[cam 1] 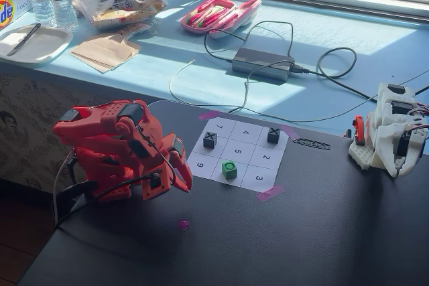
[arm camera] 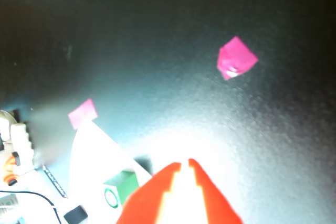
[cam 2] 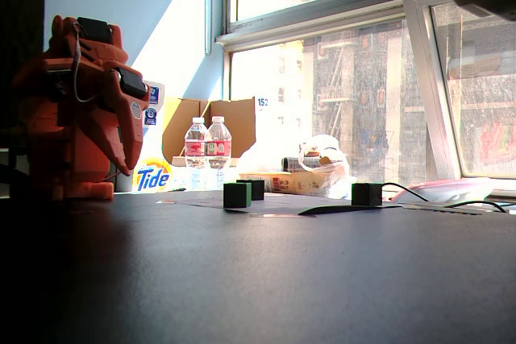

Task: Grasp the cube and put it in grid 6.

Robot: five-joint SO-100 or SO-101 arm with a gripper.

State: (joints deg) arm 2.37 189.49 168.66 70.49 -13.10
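The red arm (cam 1: 117, 149) sits folded at the left of the dark worktop (cam 1: 301, 232) in a fixed view, its fingers (arm camera: 184, 166) nearly together with only a thin gap and holding nothing, hanging over bare worktop. The green cube (cam 1: 229, 169) rests on the paper grid (cam 1: 238, 153) in the cell between 9 and 3 (its digit is covered), next to 5. Two black cubes (cam 1: 210, 140) marked X stand on other cells, well apart from the arm.
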